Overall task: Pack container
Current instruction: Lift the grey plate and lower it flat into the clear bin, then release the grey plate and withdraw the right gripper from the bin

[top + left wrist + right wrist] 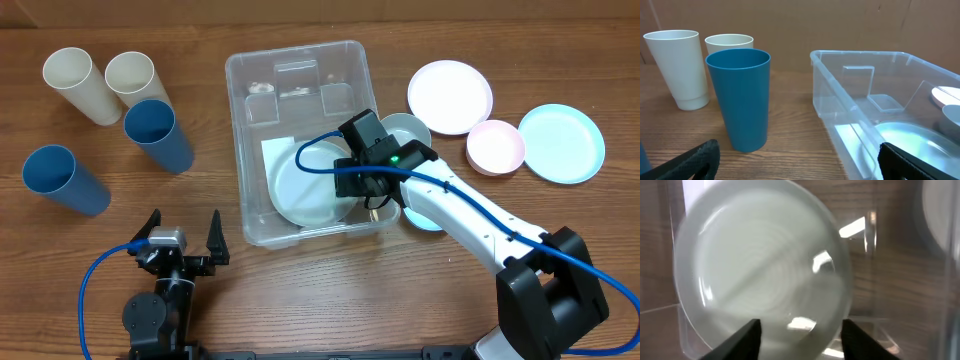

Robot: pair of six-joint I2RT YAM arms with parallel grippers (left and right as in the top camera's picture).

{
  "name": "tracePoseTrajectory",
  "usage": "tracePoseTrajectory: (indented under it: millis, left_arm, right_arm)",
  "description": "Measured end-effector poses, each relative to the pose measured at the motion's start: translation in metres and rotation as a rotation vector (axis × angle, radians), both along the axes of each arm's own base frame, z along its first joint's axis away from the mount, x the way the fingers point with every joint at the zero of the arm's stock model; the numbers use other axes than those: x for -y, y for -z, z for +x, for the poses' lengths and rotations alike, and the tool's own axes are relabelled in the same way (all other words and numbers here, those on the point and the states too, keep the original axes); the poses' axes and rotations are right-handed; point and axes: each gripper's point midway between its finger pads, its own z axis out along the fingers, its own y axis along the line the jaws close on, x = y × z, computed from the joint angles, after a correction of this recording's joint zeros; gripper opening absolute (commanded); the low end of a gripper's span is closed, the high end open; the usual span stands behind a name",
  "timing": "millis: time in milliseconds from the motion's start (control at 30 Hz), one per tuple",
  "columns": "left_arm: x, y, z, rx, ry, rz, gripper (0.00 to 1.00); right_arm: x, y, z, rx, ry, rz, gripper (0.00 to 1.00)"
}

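Observation:
The container [240, 75] is a clear plastic bin at the table's middle, with a white label [275, 150] on its bottom. A pale round plate [305, 185] lies inside it over the label. My right gripper [350, 190] hangs over the bin's right half. In the right wrist view its fingers [800, 340] are open just above the plate [760, 265], apart from it. My left gripper [183, 228] is open and empty at the front left. The left wrist view shows it [797, 162] over the table, facing between the cups and the bin.
Two cream cups [80, 85] [135, 78] and two blue cups [158, 133] [65, 180] stand left of the bin. On the right are a grey bowl [412, 130], a pinkish plate [450, 96], a pink bowl [495, 146] and a light blue plate [561, 143].

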Motion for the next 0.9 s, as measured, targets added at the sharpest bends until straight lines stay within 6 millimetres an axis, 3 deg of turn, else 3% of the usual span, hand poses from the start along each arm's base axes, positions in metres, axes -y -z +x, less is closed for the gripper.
tracePoseTrajectory:
  millis: [267, 400, 467, 567, 800, 900]
  left_arm:
    - [0.000, 0.000, 0.000, 0.000, 0.000, 0.000, 1.00]
    - [0.000, 0.000, 0.000, 0.000, 0.000, 0.000, 1.00]
    - [0.000, 0.000, 0.000, 0.000, 0.000, 0.000, 1.00]
    - [0.000, 0.000, 0.000, 0.000, 0.000, 0.000, 1.00]
    - [0.000, 0.000, 0.000, 0.000, 0.000, 0.000, 1.00]
    - [0.000, 0.000, 0.000, 0.000, 0.000, 0.000, 1.00]
  right_arm:
    - [-0.003, -0.011, 0.008, 0.026, -0.003, 0.003, 0.59]
    - [-0.016, -0.072, 0.030, 0.103, -0.016, 0.043, 0.67]
    - [-0.009, -0.089, 0.025, 0.070, -0.012, 0.021, 0.73]
    - [0.018, -0.107, 0.024, 0.022, 0.048, -0.011, 0.77]
    - [0.127, -0.093, 0.014, -0.175, 0.318, -0.121, 0.79]
    - [0.137, -0.082, 0.006, -0.219, 0.345, -0.140, 0.79]
